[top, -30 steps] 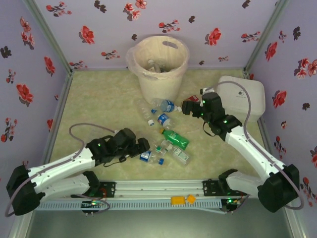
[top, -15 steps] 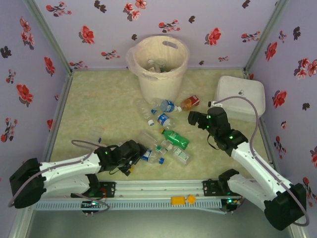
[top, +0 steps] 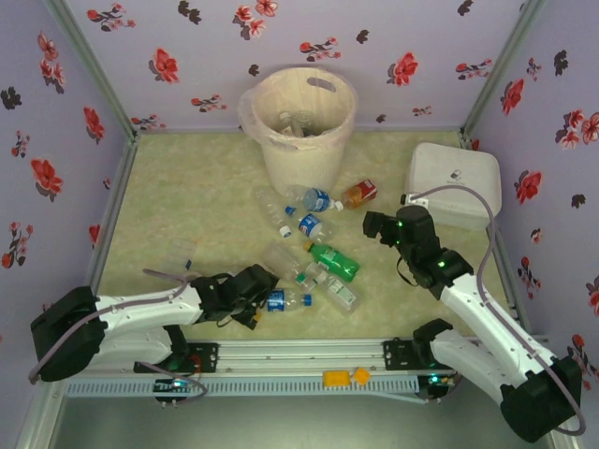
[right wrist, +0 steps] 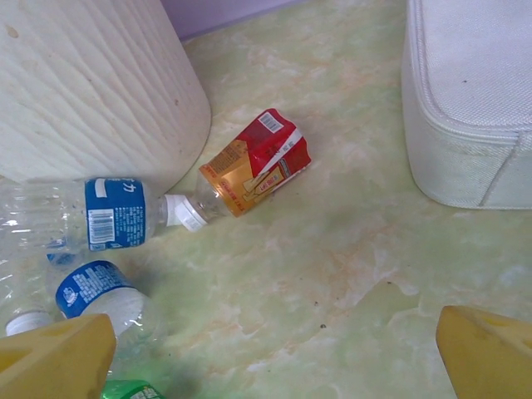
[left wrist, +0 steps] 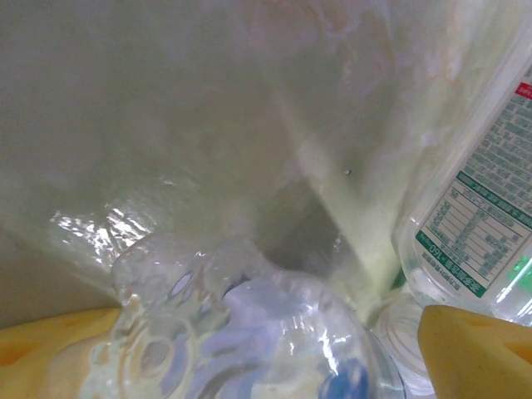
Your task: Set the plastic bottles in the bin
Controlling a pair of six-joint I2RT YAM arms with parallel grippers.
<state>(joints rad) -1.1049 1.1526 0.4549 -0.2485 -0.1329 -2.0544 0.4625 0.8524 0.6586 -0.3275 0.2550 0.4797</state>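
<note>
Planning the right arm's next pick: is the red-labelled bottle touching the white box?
Apart. The right wrist view shows a strip of bare table between the red-labelled bottle and the white box.

Floor count, overhead view.
Round cream plastic bin: 1.
White rounded rectangular box: 1.
Green plastic bottle: 1.
Orange-red labelled bottle: 1.
Clear blue-labelled bottles: 3.
Other clear bottles: at least 3.
Bottles inside bin: uncountable.
</note>
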